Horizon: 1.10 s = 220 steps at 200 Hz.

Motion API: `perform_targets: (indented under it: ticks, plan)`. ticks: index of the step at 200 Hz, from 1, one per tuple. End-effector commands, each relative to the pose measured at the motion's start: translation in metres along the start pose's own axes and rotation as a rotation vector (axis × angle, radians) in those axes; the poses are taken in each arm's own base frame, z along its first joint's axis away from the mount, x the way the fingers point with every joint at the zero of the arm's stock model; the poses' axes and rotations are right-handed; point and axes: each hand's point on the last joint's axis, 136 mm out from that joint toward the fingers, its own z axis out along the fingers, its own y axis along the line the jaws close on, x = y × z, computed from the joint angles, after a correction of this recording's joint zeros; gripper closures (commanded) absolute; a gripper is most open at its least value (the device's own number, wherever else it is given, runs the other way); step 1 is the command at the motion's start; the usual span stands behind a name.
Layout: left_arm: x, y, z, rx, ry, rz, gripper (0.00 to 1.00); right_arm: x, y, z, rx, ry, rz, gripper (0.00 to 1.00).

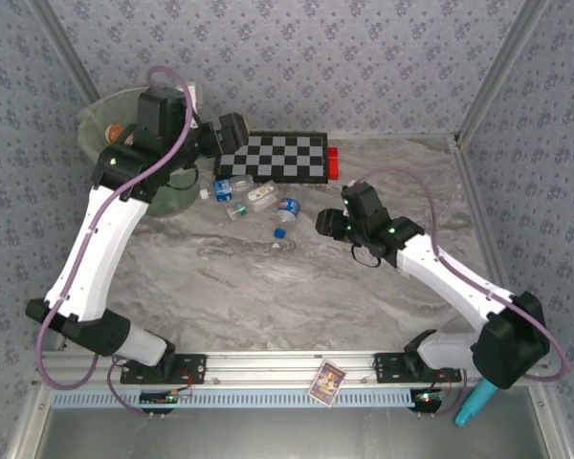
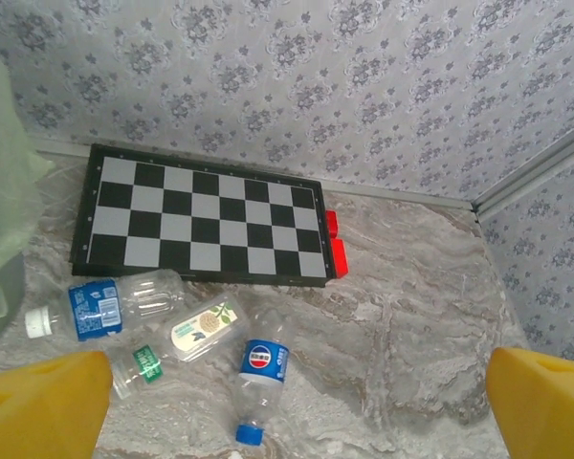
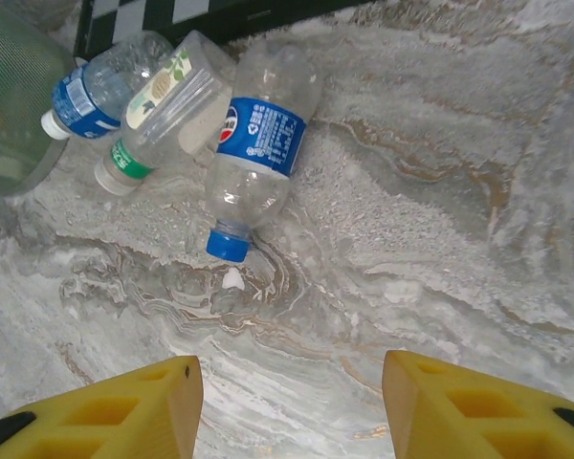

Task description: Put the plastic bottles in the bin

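Top cam: three plastic bottles (image 1: 253, 198) are lying bunched at about 11 o'clock from table centre, right in front of the checkerboard (image 1: 277, 156). The bin (image 1: 96, 115) is sitting at their 9 o'clock, partly under my left arm. The left gripper (image 1: 231, 139) is hovering by the board's left end, and I can't tell its jaws from up here. The right gripper (image 1: 327, 223) is hanging at the bottles' 4 o'clock, not touching them.

Left wrist cam: I'm seeing that gripper spread wide and carrying nothing, with its yellow fingers (image 2: 48, 406) down at 7 and 5 o'clock. The white-cap bottle (image 2: 100, 308), leaf-label bottle (image 2: 206, 325) and blue-cap bottle (image 2: 264, 368) are lying side by side below the board, bin wall at 9 o'clock.

Right wrist cam: this one's fingers (image 3: 478, 402) are gaping apart too, gripping nothing. The blue-cap bottle is lying at 12 o'clock, cap pointing at me, with a small white scrap (image 3: 232, 278) just beside it.
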Motion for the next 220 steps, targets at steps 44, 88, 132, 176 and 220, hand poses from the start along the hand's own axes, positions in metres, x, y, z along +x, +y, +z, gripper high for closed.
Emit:
perform_targets:
  ticks: [44,88,132,176,220]
  plan:
    - [0.015,0.021,-0.042,-0.052,-0.025,0.018,0.00,0.010,0.028,0.066,-0.040,0.136,0.025,0.32]
    - [0.026,0.035,-0.062,-0.089,-0.021,0.017,0.00,0.025,0.051,0.114,-0.026,0.220,0.000,0.23]
    - [0.037,0.044,-0.074,-0.105,-0.011,0.010,0.00,0.036,0.040,0.153,0.087,0.273,0.008,0.25]
    - [0.043,0.049,-0.078,-0.116,-0.001,0.011,0.00,0.048,0.026,0.178,0.165,0.329,-0.004,0.32]
    - [0.047,0.050,-0.074,-0.118,0.009,0.014,0.00,0.053,0.009,0.176,0.213,0.338,-0.011,0.50]
